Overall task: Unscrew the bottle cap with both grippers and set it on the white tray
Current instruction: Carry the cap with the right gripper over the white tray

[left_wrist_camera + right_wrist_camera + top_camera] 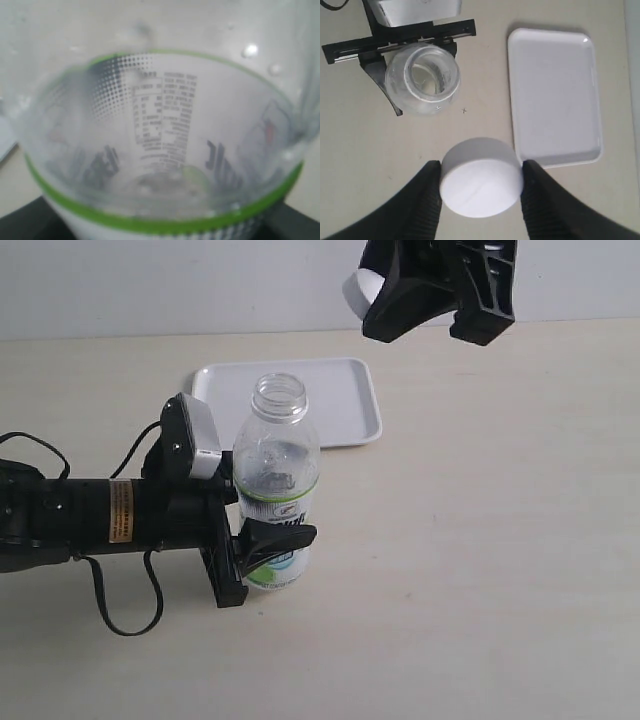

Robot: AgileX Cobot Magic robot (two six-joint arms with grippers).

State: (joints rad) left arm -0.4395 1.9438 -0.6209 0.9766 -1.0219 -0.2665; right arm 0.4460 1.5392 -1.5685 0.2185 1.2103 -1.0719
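Note:
The clear bottle (275,480) stands upright on the table with its neck open. My left gripper (262,552) is shut on its labelled lower part, one black finger across the front. The bottle (165,150) fills the left wrist view, green band low. High above the table at the back right, my right gripper (372,302) is shut on the white bottle cap (358,290). The right wrist view has the cap (481,179) between both black fingers (427,200), the open bottle (422,78) below, and the white tray (555,95) beside it. The tray (345,405) lies behind the bottle.
The pale table (480,570) stretches to the right and front of the bottle. A black cable (125,615) loops under the left arm near the front left. A light wall (180,285) backs the table.

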